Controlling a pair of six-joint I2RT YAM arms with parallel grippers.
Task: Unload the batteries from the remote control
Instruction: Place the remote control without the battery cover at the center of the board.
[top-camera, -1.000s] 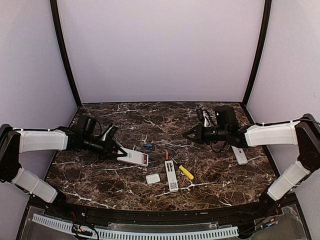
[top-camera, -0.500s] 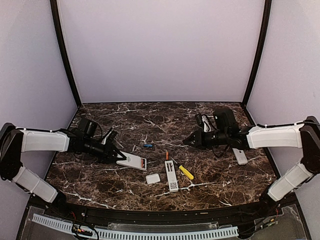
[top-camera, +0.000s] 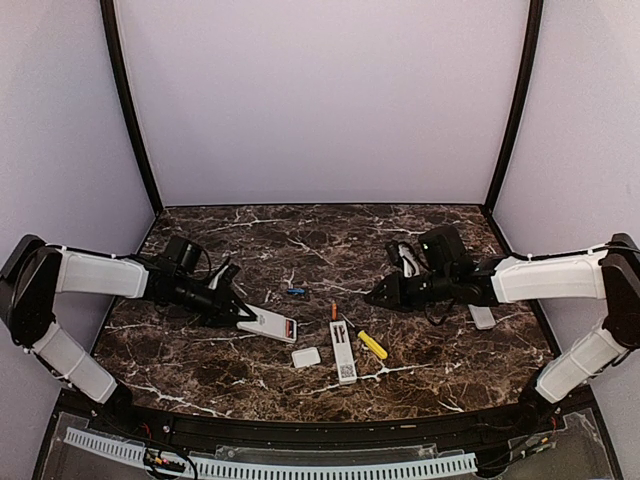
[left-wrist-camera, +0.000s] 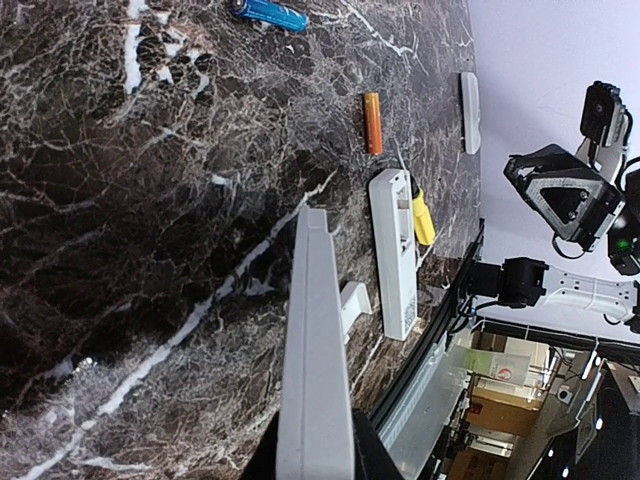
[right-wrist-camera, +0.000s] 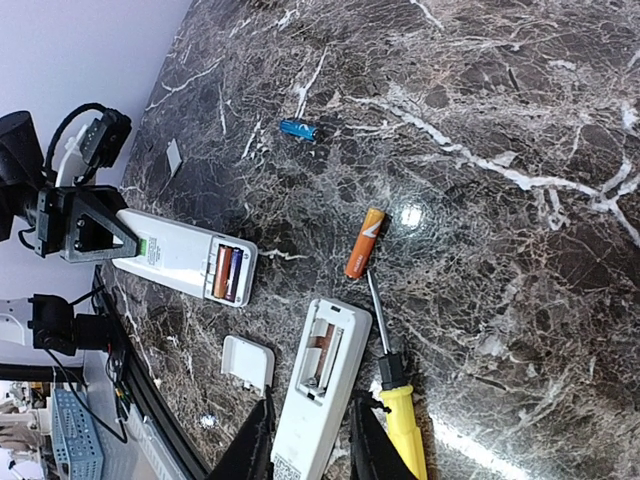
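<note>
My left gripper (top-camera: 238, 312) is shut on one end of a white remote (top-camera: 270, 324), whose far end rests near the table. Its open compartment holds two batteries (right-wrist-camera: 228, 273), one orange and one dark blue. A second white remote (right-wrist-camera: 322, 385) lies mid-table with its compartment open and something orange-brown inside. A loose orange battery (right-wrist-camera: 365, 243) lies beyond it, and a blue battery (right-wrist-camera: 297, 129) farther back. My right gripper (top-camera: 375, 295) hovers above the table right of the orange battery, jaws slightly apart and empty. In the right wrist view the second remote shows between its fingers (right-wrist-camera: 256, 445).
A yellow-handled screwdriver (right-wrist-camera: 400, 420) lies right beside the middle remote. A small white cover (right-wrist-camera: 247, 361) lies at that remote's left. A third white remote (top-camera: 482, 317) lies under my right arm. The table's front edge (top-camera: 320, 425) is near.
My right gripper has come down and slightly toward the table's middle, and its jaws have parted. The left gripper has lowered its remote a little.
</note>
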